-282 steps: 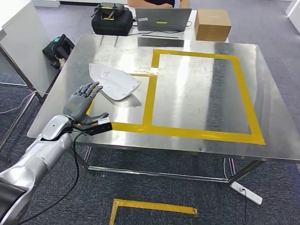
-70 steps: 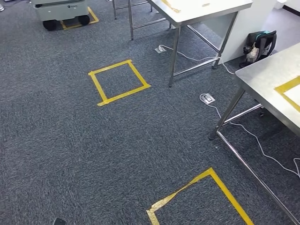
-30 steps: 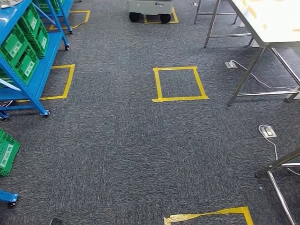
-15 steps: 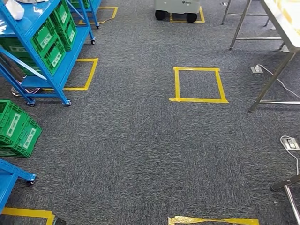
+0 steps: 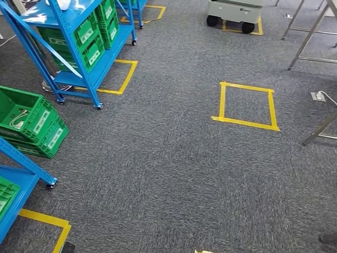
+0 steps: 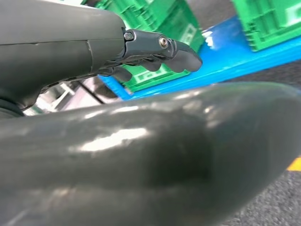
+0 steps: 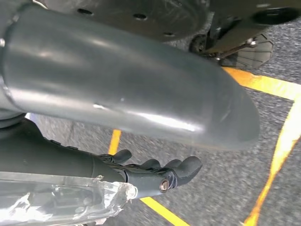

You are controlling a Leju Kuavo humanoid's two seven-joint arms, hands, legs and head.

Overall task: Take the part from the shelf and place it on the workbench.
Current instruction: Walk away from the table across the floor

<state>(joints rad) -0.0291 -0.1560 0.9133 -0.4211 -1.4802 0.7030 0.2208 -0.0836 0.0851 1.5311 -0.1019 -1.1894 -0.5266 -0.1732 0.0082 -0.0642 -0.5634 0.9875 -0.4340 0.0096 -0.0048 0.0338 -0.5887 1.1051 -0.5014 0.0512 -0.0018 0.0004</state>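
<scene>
Looking down from my head, I see grey carpet (image 5: 170,174) across most of the frame. In the upper left stands a blue shelf (image 5: 63,37) on small wheels, with green crates (image 5: 93,37) slotted into its lower levels. On its top level, at the very top edge of the frame, lies something white (image 5: 63,4) that may be the part; it is cut off, so I cannot tell for sure. Lower on the left edge, more green crates (image 5: 33,121) sit stacked on the carpet beside a second blue shelf (image 5: 23,166) that runs into the lower left corner.

A square of yellow tape (image 5: 246,105) is marked on the carpet right of centre. Another taped outline (image 5: 119,79) lies just beside the first shelf's foot, and a third strip (image 5: 47,221) is in the lower left. At the top right a grey wheeled cart (image 5: 234,10) stands on its own yellow marking, and metal table legs (image 5: 308,37) cross the upper right corner.

My left hand (image 6: 156,49) shows at my left wrist, in front of a green crate and blue shelf edge; its fingers (image 6: 184,56) lie stretched out, close together, holding nothing. My right hand (image 7: 156,174) hangs over carpet and yellow tape, its fingers (image 7: 188,167) likewise extended with nothing in them.
</scene>
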